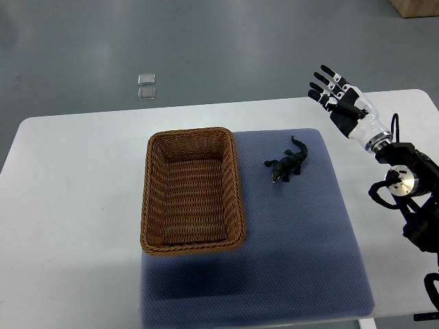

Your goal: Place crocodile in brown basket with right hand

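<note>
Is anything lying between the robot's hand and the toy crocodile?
No. In the top view, only bare blue mat and white table separate the right hand from the crocodile.

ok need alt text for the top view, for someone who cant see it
A small dark toy crocodile lies on a blue mat just right of an empty brown wicker basket, on a white table. The robot's right hand hovers open at the table's far right, apart from the toy.
</note>
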Controlling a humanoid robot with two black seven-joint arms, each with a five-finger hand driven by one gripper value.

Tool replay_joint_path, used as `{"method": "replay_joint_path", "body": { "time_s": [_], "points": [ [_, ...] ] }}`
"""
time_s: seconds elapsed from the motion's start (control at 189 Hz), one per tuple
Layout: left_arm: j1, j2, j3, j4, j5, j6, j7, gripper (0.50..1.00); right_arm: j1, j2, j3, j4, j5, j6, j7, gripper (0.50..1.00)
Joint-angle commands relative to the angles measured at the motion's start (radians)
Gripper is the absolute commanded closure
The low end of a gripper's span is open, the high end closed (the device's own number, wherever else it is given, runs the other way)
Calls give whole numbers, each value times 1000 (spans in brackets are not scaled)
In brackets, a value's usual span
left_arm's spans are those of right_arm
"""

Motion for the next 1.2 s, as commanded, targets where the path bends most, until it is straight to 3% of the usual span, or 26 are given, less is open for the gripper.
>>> {"method": "replay_joint_path", "body": {
  "time_s": [0.0, 0.864, 1.033, 1.192],
  "points": [
    [0, 0, 0, 0, 0, 0, 0, 500, 1, -9, 0, -1, 0, 0, 0, 572],
    [0, 0, 0, 0, 0, 0, 0, 500, 50, -65, -126, 19, -25, 4, 14, 572],
    [0, 0, 0, 0, 0, 0, 0, 500, 85, -104, -153, 41, -181, 32, 60, 572],
    [0, 0, 0, 0, 0, 0, 0, 500, 177, -203, -334, 44, -314, 69, 195, 574]
  ]
}}
